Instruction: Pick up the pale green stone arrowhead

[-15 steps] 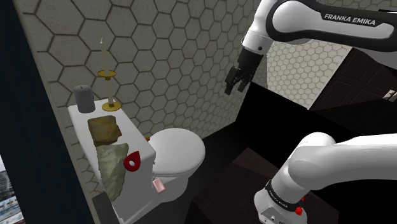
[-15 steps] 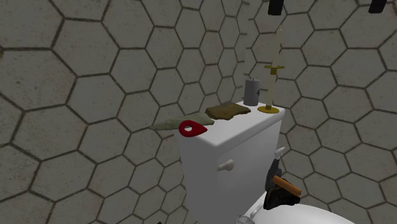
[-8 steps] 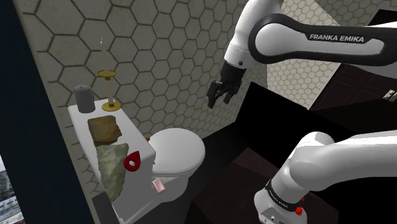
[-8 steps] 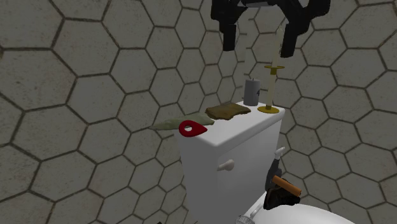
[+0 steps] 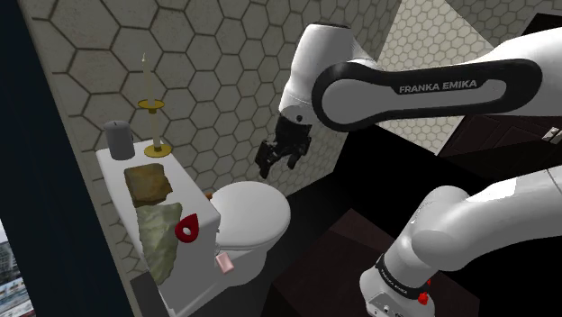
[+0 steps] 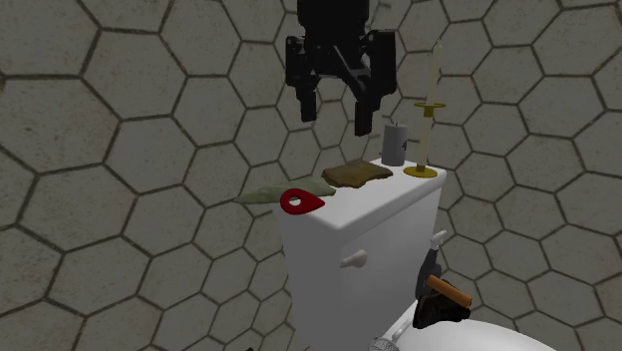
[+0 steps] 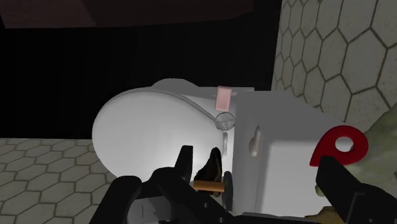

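Released and holding nothing, the arm's black gripper point(image 5: 277, 164) hangs in the air over a white toilet point(image 5: 257, 212) in a bathroom walled with hexagon tiles point(image 5: 225, 81). Its two fingers point(image 6: 309, 100) stand well apart in the second exterior view. In the shoulder view, the pale green stone arrowhead point(image 5: 158, 239) lies at about eight o'clock from the gripper, flat on the near end of the tank point(image 5: 200, 268) and well apart from the fingers. In the second exterior view the arrowhead point(image 6: 267, 192) sits at about seven o'clock from the gripper point(image 6: 337, 110), its tip jutting past the tank's point(image 6: 359, 249) edge.

A red teardrop tag point(image 5: 187, 228) with a hole rests at the tank's corner, touching the stone. At about eleven o'clock from the arrowhead in the shoulder view comes a brown slab point(image 5: 148, 183). Beyond the slab stand a grey cylinder point(image 5: 117, 140) and a brass candlestick point(image 5: 154, 126) holding a white candle.

From the wrist camera, the gripper point(image 7: 235, 191) looks down on the toilet's closed lid point(image 7: 153, 124). The red tag point(image 7: 340, 145) and a sliver of the arrowhead point(image 7: 382, 137) show near one finger. A small pink piece point(image 7: 223, 98) lies where the lid meets the tank.
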